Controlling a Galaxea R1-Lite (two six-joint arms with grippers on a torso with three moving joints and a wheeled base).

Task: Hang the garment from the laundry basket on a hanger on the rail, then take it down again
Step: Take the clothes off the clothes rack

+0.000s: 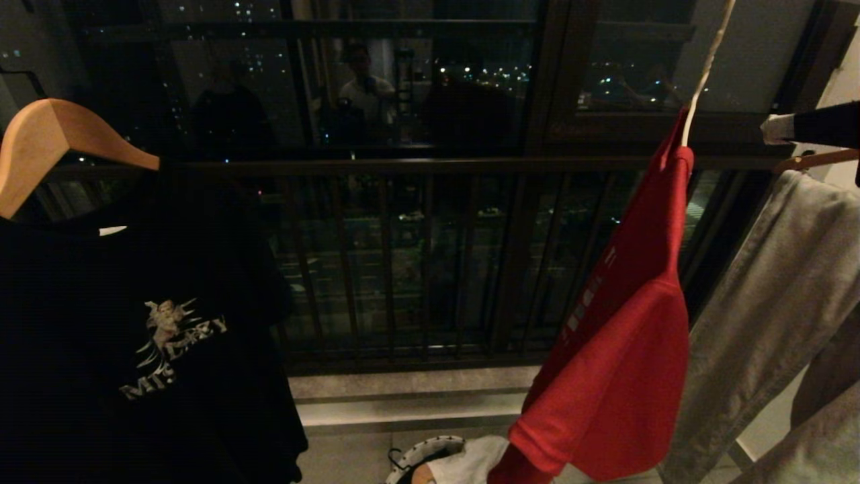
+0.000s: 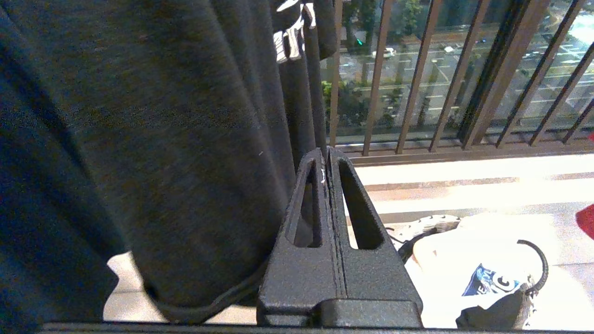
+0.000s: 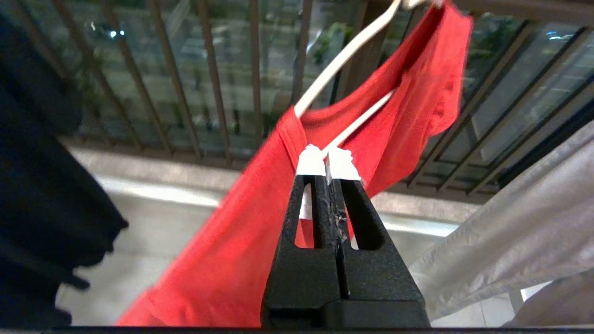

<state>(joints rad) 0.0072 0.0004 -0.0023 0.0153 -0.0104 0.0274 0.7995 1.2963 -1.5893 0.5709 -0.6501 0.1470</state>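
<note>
From my seat, the red T-shirt (image 1: 625, 336) hung on the white wire hanger (image 1: 705, 70), well right of the black T-shirt (image 1: 134, 336) and beside a grey garment (image 1: 772, 302); its hem dangled over the laundry basket (image 1: 423, 452) on the floor. My right gripper (image 3: 328, 162) was pinched tight on the hanger's lower wire. My left gripper (image 2: 327, 155) sat fully closed, empty, beside the black shirt.
</note>
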